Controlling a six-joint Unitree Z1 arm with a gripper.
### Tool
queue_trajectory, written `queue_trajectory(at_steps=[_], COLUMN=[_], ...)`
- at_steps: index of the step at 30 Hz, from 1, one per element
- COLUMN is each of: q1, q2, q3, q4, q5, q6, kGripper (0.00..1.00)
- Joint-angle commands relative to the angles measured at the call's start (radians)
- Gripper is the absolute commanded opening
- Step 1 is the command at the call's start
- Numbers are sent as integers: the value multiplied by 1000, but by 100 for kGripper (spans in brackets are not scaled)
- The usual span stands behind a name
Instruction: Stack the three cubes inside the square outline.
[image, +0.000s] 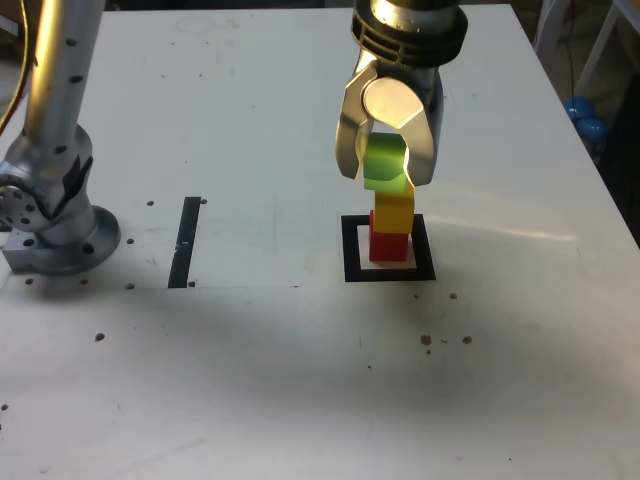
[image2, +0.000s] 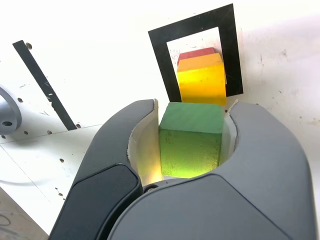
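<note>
**Green cube held above the two-cube stack**

While your gripper (image: 385, 170) hangs over the square outline (image: 389, 250), its jaws are clamped on the green cube (image: 383, 160), one on each side. You can see the cube sits a little tilted, just above the yellow cube (image: 394, 210); whether they touch is unclear. Yellow rests on the red cube (image: 388, 245), which stands inside the outline on the white table (image: 250, 120). That stack's long axis runs upright. A black tape strip (image: 186, 242) lies well apart, toward the exterior view's left.
</note>
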Motion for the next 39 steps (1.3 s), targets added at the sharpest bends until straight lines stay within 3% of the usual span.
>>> queue_trajectory(at_steps=[1, 10, 12, 16, 18, 31, 39], q1=[10, 33, 35, 36, 36, 37, 38], q2=[12, 38, 40, 42, 43, 32, -56], q3=[-7, -14, -14, -13, -12, 7, 54], q4=[7, -1, -4, -9, -11, -12, -5], q5=[-2, -2, -1, -1, -2, 5, 29], q6=[5, 20, 27, 40, 43, 43, 32], kGripper=[35, 36, 48, 86, 99, 100, 100])
